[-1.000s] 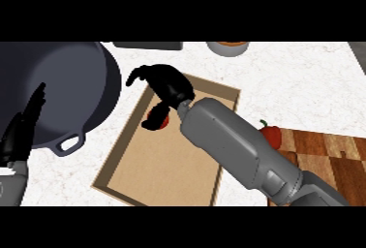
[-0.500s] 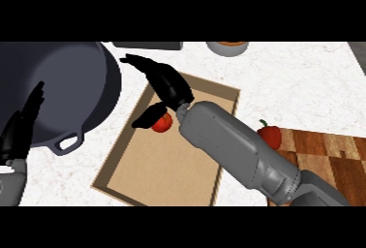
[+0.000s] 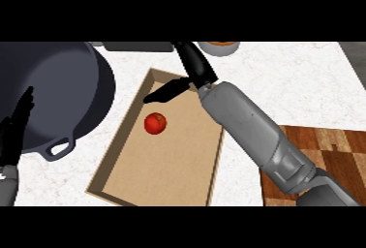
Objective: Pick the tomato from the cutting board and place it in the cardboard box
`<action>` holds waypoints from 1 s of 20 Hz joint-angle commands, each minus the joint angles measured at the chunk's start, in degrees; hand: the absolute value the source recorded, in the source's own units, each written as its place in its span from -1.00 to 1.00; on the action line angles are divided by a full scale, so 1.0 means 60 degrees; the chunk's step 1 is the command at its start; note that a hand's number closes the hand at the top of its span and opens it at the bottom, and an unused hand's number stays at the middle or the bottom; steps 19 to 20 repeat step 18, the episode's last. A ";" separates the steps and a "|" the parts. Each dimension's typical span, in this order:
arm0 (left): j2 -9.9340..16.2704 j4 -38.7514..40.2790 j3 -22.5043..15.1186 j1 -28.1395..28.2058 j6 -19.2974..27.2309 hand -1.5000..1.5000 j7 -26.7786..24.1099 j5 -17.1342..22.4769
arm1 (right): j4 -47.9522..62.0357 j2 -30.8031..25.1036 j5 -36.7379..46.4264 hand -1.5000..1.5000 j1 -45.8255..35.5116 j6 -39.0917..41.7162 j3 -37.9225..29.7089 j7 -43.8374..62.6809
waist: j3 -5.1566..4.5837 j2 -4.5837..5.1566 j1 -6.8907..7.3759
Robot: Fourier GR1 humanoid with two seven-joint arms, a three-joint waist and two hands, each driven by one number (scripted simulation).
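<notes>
Round tomato (image 3: 156,123) in box (image 3: 136,169), orientation unclear

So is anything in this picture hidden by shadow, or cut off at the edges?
Head view: light is even, without glare; the small red tomato shows clearly on the floor of the brown cardboard box. The big dark grey pan and the wooden cutting board run off the edges. The black right hand, fingers straight, is dark against the white counter; the left hand overlaps the pan's rim.
</notes>
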 commanded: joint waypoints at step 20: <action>-0.0413 0.0187 0.0078 0.0297 -0.0245 0.00 -0.0166 -0.0097 | 0.2728 -0.4813 0.0004 -1.00 0.0693 0.5353 -0.2100 -0.3031 | -0.0109 0.0080 -0.0025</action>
